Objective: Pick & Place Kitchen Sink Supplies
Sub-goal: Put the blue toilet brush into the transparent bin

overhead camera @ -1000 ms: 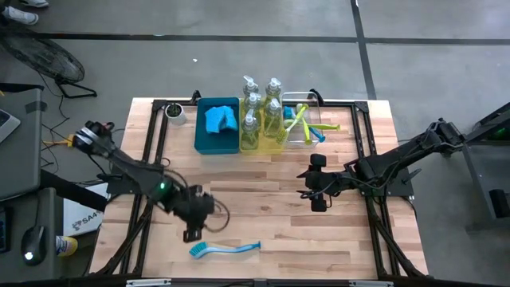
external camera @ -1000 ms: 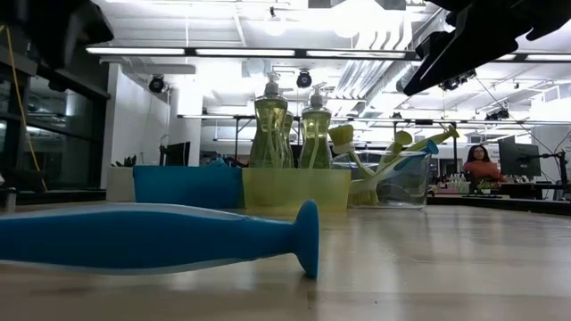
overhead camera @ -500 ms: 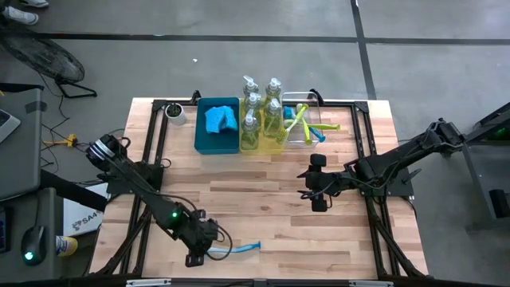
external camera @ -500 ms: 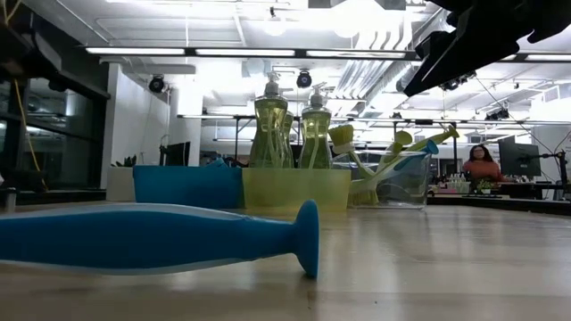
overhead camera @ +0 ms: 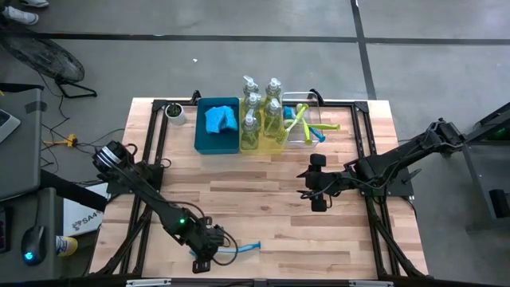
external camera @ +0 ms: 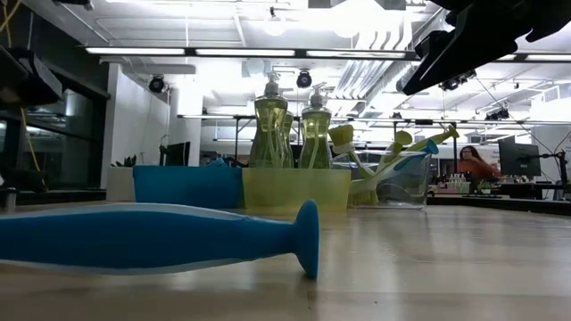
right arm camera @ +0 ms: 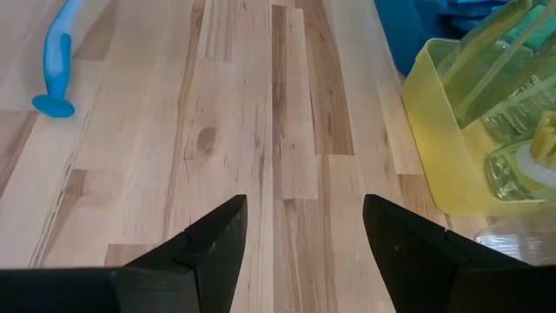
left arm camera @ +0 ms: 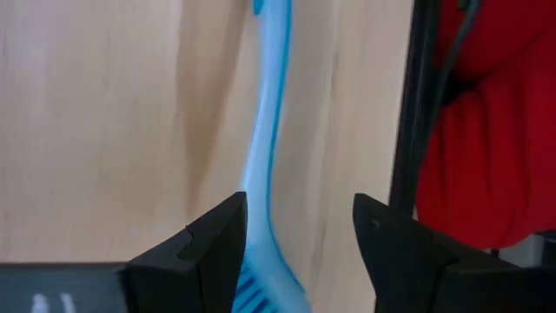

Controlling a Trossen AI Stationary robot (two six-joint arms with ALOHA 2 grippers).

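Observation:
A blue long-handled dish brush (overhead camera: pixel 247 248) lies flat on the wooden table near its front edge, its handle (external camera: pixel 152 236) pointing toward the table's right. My left gripper (overhead camera: pixel 203 257) hangs over the brush's head end, slanting down. It is open, with a finger on either side of the brush (left arm camera: pixel 265 130); I see no touch. My right gripper (overhead camera: pixel 315 182) waits open above the table's middle right. At the far edge, soap bottles (overhead camera: pixel 261 112) stand in a yellow bin (external camera: pixel 294 189), blue sponges (overhead camera: pixel 221 119) lie in a blue bin, and brushes (overhead camera: pixel 303 121) lean in a clear bin.
A small white cup (overhead camera: pixel 174 112) stands at the far left, beside the blue bin (overhead camera: pixel 217 142). Bare wood stretches between the bins and the lying brush. The black table frame (left arm camera: pixel 421 104) and something red (left arm camera: pixel 486 130) lie just past the front edge.
My left gripper has gone down and toward the table's near edge, tipping more steeply, and now covers the head end of the blue brush. The brush has stayed where it was. Its fingers show no change in gap.

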